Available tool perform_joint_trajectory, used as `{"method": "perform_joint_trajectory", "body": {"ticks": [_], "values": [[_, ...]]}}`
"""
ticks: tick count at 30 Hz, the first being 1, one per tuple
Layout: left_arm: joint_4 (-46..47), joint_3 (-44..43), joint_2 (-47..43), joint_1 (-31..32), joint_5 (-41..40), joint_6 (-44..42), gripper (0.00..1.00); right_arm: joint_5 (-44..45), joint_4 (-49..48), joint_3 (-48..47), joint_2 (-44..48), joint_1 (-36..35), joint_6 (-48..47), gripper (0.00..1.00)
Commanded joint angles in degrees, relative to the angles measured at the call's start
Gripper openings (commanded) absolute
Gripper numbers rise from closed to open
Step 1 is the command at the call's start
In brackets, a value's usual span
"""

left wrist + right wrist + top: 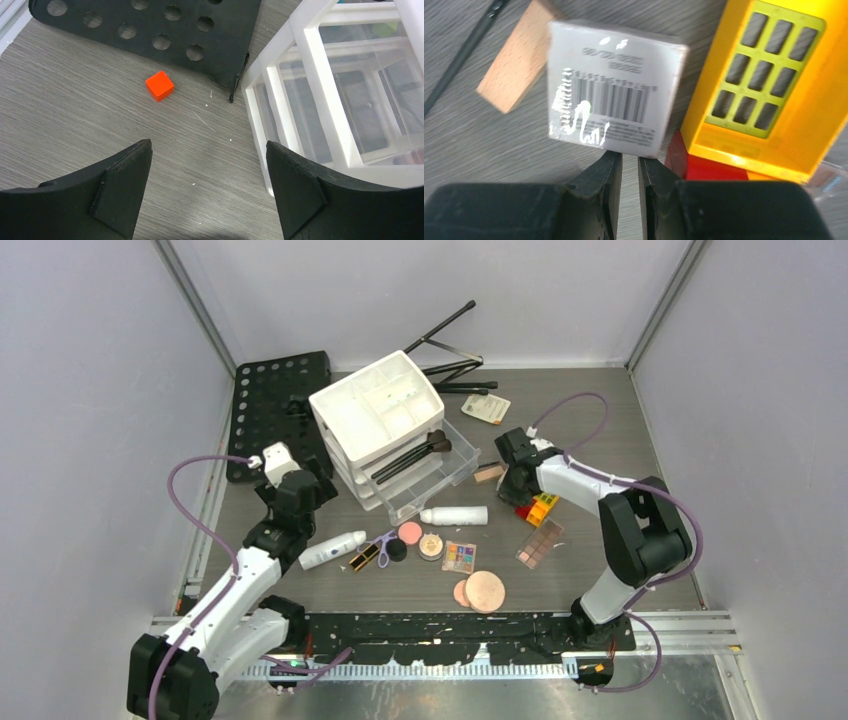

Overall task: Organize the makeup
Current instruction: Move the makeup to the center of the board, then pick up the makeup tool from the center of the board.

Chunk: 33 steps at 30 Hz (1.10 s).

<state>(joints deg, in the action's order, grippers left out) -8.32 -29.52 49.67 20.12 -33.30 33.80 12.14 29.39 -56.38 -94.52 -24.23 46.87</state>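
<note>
Makeup sorting, pickup stage.
Left end effector (209, 150) open beside the white plastic drawer organizer (333, 440); makeup (459, 556) loose on the bench (620, 420); right end effector (629, 160) nearly closed at a white barcoded packet (616, 85), but not gripping it yet. Next likely needs a confirmed hold, then a lift.

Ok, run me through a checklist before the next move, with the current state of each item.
1. Right gripper closed on the barcode-labelled pack: not yet.
2. Pack clear of the yellow block and wooden block: cannot tell.
3. Left gripper open, empty: ok.
4. Clear drawer open, with brushes inside: ok.
5. Table free of loose makeup: not ok; white bottle, palette and round compact lie out.
</note>
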Motion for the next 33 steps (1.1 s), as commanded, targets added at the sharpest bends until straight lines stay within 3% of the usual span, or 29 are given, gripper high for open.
{"method": "perform_joint_trajectory", "body": {"ticks": [1,5,9,12,21,29,33], "values": [[3.4,-0.8,0.0,-0.2,-0.5,-0.5,0.87,10.9,3.6,-2.3,3.8,2.0,-0.9,0.24],[3.3,-0.8,-0.1,-0.2,-0.5,-0.5,0.87,9.3,3.2,-4.4,5.6,3.7,-1.8,0.24],[3.4,-0.8,-0.1,-0.2,-0.4,-0.6,0.86,-7.3,-7.1,-5.3,6.9,3.8,-4.8,0.24],[3.2,-0.9,0.0,-0.2,-0.5,-0.6,0.87,-15.3,-12.6,-7.6,4.9,3.8,-2.0,0.24],[3.1,-1.0,-0.4,-0.2,-0.6,-0.7,0.86,-24.6,-8.8,-21.9,-10.8,4.9,3.3,0.24],[3.0,-1.0,-0.5,-0.2,-0.6,-0.6,0.87,-29.7,-13.2,-22.4,-17.5,4.9,9.1,0.27],[3.0,-1.0,-0.4,-0.2,-0.5,-0.7,0.87,-28.4,-12.3,-21.7,-17.3,4.9,9.1,0.35]]}}
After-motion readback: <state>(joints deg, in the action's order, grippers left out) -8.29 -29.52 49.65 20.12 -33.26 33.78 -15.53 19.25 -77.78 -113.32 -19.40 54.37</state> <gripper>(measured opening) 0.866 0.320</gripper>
